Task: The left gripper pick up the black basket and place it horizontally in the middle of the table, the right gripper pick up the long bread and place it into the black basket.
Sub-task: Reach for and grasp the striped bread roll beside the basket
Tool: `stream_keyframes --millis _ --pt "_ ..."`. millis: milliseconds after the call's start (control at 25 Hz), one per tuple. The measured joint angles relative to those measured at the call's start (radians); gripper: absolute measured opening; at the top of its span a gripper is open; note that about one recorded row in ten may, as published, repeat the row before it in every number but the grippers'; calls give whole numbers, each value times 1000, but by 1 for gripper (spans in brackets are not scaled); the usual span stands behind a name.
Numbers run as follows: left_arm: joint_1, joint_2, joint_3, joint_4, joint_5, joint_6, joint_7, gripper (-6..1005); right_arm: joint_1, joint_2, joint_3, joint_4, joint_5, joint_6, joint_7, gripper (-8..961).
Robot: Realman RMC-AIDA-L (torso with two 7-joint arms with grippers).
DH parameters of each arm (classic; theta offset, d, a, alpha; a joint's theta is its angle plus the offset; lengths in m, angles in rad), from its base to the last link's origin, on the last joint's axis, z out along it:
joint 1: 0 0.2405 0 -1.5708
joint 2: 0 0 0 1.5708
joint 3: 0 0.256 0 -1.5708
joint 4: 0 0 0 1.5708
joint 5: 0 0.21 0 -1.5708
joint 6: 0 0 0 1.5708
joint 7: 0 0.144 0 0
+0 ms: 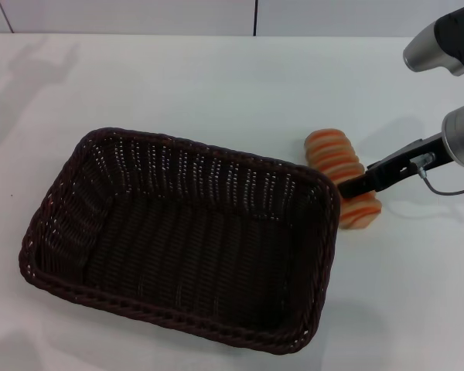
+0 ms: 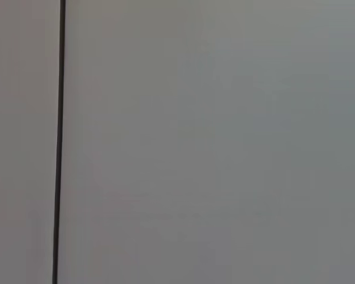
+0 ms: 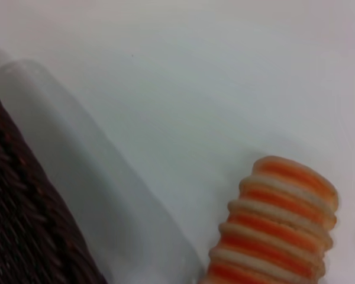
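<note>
Near the middle of the white worktop (image 1: pixel 178 85) lies the black basket (image 1: pixel 182 239), resting flat with its long axis running roughly from the left edge toward the right edge and its near-right corner close to the near edge. Just beside the basket's right end lies the long bread (image 1: pixel 342 176) (cream with orange crosswise stripes), flat on the worktop and outside the basket. The right gripper (image 1: pixel 354 185), reaching in from the right edge on its silver-grey arm, sits at the loaf's middle; whether it is closed on the loaf cannot be told. The left gripper appears in no view.
</note>
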Motion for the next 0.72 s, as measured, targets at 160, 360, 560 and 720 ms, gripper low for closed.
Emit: stream_keyframes --millis 160,360,560,720 --pt "1 0 0 -1 -7 -1 0 625 27 0 1 -58 0 -20 -14 658" --pt "2 2 0 0 -12 -2 0 625 34 -1 1 -66 0 -25 -15 655" --pt "3 2 0 -1 -12 -2 0 625 35 -1 1 -61 -1 -20 -15 652" --pt "4 2 0 -2 -14 -2 0 625 35 -1 1 -61 -1 -21 -15 650"
